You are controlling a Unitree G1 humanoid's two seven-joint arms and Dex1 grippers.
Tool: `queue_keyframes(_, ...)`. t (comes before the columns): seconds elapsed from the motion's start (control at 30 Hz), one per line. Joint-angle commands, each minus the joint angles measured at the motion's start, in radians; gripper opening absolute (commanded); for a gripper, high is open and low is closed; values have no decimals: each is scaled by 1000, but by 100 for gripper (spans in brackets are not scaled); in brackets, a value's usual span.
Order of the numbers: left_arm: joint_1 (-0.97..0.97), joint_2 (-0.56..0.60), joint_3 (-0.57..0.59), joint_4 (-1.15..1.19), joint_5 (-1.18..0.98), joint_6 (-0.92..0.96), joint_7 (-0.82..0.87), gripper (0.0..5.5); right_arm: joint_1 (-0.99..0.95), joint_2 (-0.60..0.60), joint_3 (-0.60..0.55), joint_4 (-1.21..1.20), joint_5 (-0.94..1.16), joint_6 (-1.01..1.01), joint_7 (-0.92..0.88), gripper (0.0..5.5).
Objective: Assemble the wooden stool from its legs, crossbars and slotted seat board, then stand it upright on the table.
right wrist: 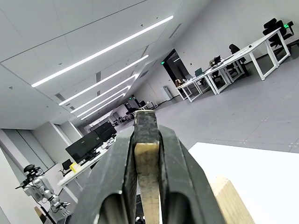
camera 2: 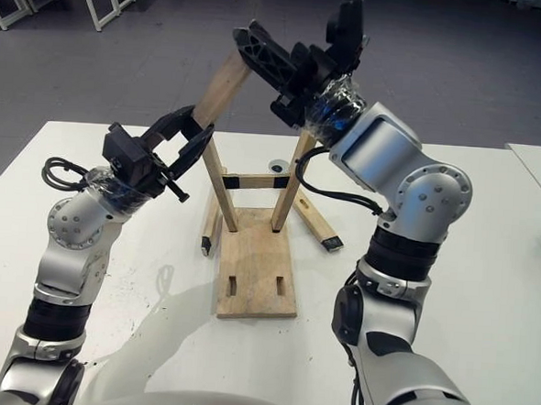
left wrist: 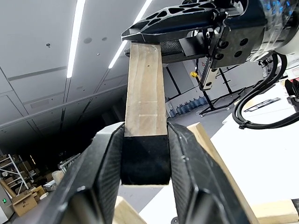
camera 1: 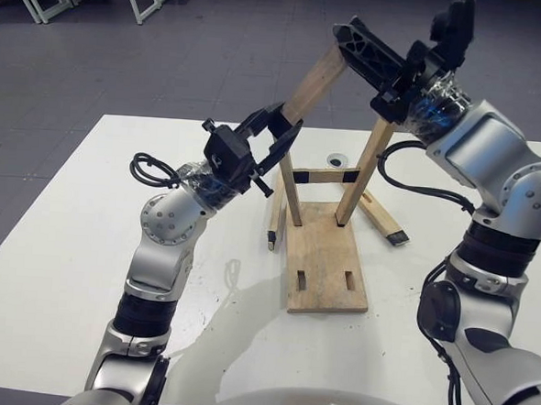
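The seat board lies flat on the white bench, with two empty slots showing at its near end. Two legs stand in its far end: the left upright leg and the right upright leg, which leans outward. A crossbar with black-wrapped ends joins them about halfway up.

Above this frame a tilted crossbar slants through the air, low on the robot's left and high on its right, with an end effector at each end. The left end effector is clamped on the lower end. In the left wrist view its two fingers press on either side of the black band wrapped around that end. This lower end sits just over the top of the left upright leg; I cannot tell whether the two touch. The right end effector is clamped on the upper end. In the right wrist view the black-wrapped end sits tight between its two dark fingers.

A loose leg with a dark tip lies on the bench just beside the seat board's left edge. A black-tipped wooden piece lies at an angle on the bench to the right of the board, partly behind the right upright leg.
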Motion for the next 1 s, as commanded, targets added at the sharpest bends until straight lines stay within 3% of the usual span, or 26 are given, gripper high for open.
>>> queue_keyframes(0.03,-25,-1,18,44,32,-8,26,199,-75,-22,-29,10,40,-56,-1,40)
queue_keyframes(0.1,-21,2,21,75,52,-6,38,231,-100,-36,-46,34,-43,-149,14,40)
queue_keyframes(0.23,34,17,42,156,125,-27,94,235,-109,-134,-50,154,-352,-402,74,40)
queue_keyframes(0.33,65,11,81,186,184,-44,180,235,-18,-257,56,270,-622,-516,200,40)
queue_keyframes(0.47,88,18,111,223,192,-70,209,235,114,-336,208,338,-804,-511,380,40)
queue_keyframes(0.7,111,7,102,251,184,-85,204,235,151,-253,300,572,-960,-618,554,40)
queue_keyframes(1.0,124,0,96,258,175,-77,195,235,148,-183,288,767,-1073,-723,608,40)
